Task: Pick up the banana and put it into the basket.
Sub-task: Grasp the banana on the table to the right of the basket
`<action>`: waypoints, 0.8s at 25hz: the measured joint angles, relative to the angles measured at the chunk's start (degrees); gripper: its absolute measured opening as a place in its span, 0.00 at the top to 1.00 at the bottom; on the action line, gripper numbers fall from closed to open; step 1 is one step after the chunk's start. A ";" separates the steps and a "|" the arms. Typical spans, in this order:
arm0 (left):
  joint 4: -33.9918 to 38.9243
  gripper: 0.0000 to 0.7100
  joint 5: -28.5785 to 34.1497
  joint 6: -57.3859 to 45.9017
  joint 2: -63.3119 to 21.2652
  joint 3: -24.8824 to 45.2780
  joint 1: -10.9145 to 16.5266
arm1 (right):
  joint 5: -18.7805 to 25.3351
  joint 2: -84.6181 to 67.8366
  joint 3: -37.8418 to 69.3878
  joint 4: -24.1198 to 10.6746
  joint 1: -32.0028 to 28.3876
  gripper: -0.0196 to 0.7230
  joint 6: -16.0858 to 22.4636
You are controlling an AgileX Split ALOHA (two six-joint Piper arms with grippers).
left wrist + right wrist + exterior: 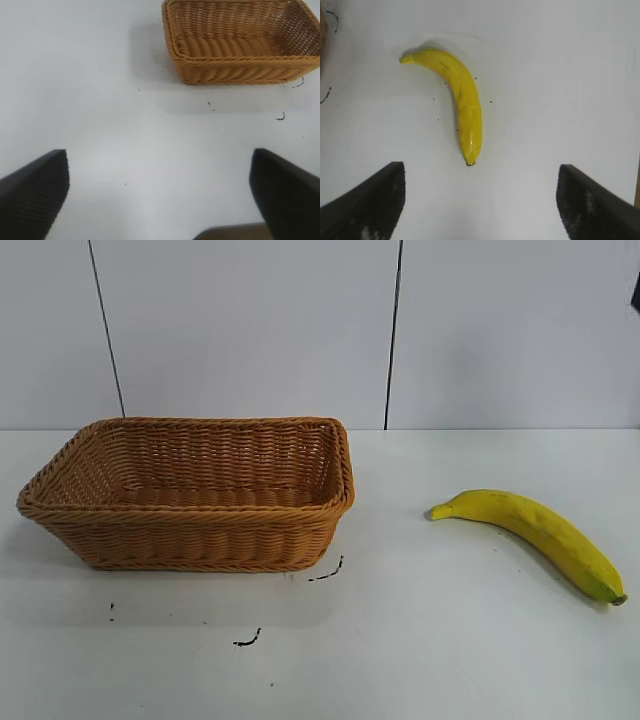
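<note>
On the white surface sits the woven basket, with the banana lying well apart to its right. Left tool and right tool both hover with fingers spread wide, holding nothing.

Left pincer fingers: we see two dark, nearly black wedges, broad and flat-faced, with slanted upper edges.
Left finger texture: we make out only smooth, blurred surfaces on both.
Left pincer base: we see a brownish sliver between the fingers at the frame's edge.
Right pincer fingers: we see two matching dark wedges, charcoal in colour, with angled edges.
Right finger wear: we notice pale scuffs and specks on both faces.
Exterior view: we find only a dark scrap at the upper right edge, too little to identify.
</note>
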 joint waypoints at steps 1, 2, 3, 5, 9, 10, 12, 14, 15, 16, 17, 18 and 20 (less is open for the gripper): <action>0.00 0.02 0.00 0.00 0.00 0.00 0.00 | 0.00 1.00 -0.31 0.00 0.06 0.17 -1.86; 0.00 0.02 0.00 0.00 0.00 0.00 0.00 | 0.00 1.90 -0.48 -0.16 0.38 0.17 -3.66; 0.00 0.02 0.00 0.00 0.00 0.00 0.00 | -0.06 2.78 -0.48 -0.53 0.73 0.17 -5.64; 0.00 0.02 0.00 0.00 0.00 0.00 0.00 | -0.21 3.88 -0.48 -0.93 1.83 0.17 -8.29; 0.00 0.02 0.00 0.00 0.00 0.00 0.00 | -1.66 4.74 -0.48 -0.93 2.96 0.17 -9.68; 0.00 0.02 0.00 0.00 0.00 0.00 0.00 | -1.96 4.73 -0.48 -0.93 2.97 0.17 -9.81; 0.00 0.02 0.00 0.00 0.00 0.00 0.00 | -2.09 4.73 -0.48 -0.93 2.97 0.17 -10.37; 0.00 0.02 0.00 0.00 0.00 0.00 0.00 | -2.09 4.73 -0.48 -0.93 2.97 0.17 -11.16; 0.00 0.02 0.00 0.00 0.00 0.00 0.00 | -2.09 4.73 -0.48 -0.93 2.97 0.17 -11.48; 0.00 0.02 0.00 0.00 0.00 0.00 0.00 | -2.09 4.73 -0.48 -0.61 2.97 0.17 -11.64; 0.00 0.02 0.00 0.00 0.00 0.00 0.00 | -2.09 4.73 -0.48 -0.47 2.97 0.17 -11.79; 0.00 0.02 0.00 0.00 0.00 0.00 0.00 | -2.09 4.73 -0.48 -0.36 2.97 0.17 -11.91; 0.00 0.02 0.00 0.00 0.00 0.00 0.00 | -2.09 4.73 -0.48 -0.21 2.97 0.17 -12.03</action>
